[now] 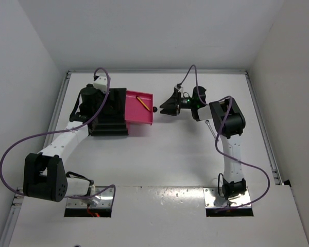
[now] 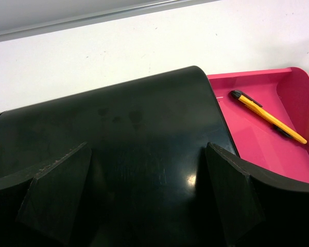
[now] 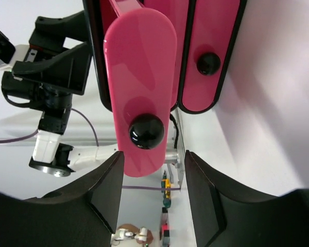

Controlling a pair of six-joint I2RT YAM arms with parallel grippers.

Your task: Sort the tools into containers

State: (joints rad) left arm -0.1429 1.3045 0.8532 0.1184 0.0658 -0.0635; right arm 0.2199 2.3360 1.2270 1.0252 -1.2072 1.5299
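Observation:
The black cabinet (image 1: pixel 110 121) stands at the table's back left. Its top pink drawer (image 1: pixel 136 116) is pulled out to the right and holds the yellow-handled tool (image 1: pixel 142 102). My left gripper (image 1: pixel 91 100) is open, its fingers spread over the cabinet's top (image 2: pixel 118 118). The drawer (image 2: pixel 257 149) and the yellow-handled tool (image 2: pixel 268 117) show at the right of the left wrist view. My right gripper (image 1: pixel 166 108) is open, just right of the drawer's black knob (image 1: pixel 154 109). In the right wrist view the knob (image 3: pixel 147 131) sits just ahead of the open fingers (image 3: pixel 108 190). The scissors and screwdriver are out of view; the wrench lies on the table by my right arm.
A second pink drawer front with its knob (image 3: pixel 208 63) is shut beside the open one. Metal rails (image 1: pixel 260 118) run along the white table's sides and back. Purple cables (image 1: pixel 20 141) loop off both arms.

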